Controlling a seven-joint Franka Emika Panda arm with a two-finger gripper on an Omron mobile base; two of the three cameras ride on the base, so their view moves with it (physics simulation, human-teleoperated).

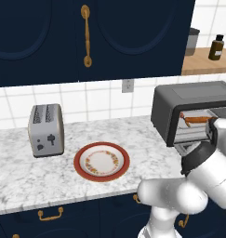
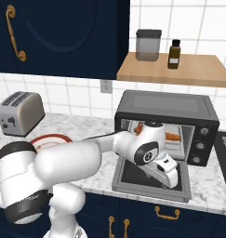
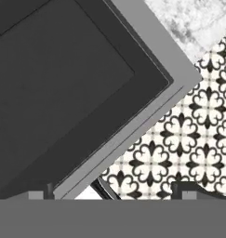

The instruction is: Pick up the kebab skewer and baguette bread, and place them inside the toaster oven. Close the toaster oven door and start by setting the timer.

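Your toaster oven point(image 2: 166, 108) dark grey, toaster oven door point(image 2: 133, 179) dropped flat, baguette bread point(image 1: 198, 120) half-hidden inside, gripper point(image 2: 172, 179) spread wide, empty.

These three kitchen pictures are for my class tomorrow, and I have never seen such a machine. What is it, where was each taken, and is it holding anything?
It is a white robot arm on a drivable base. Two pictures come from cameras behind it, left and right; the third looks along its gripper.

On the marble counter stand a silver toaster, an empty plate and a toaster oven. Its door hangs open, with the baguette bread already inside.

The gripper hovers over that door, open, holding nothing.
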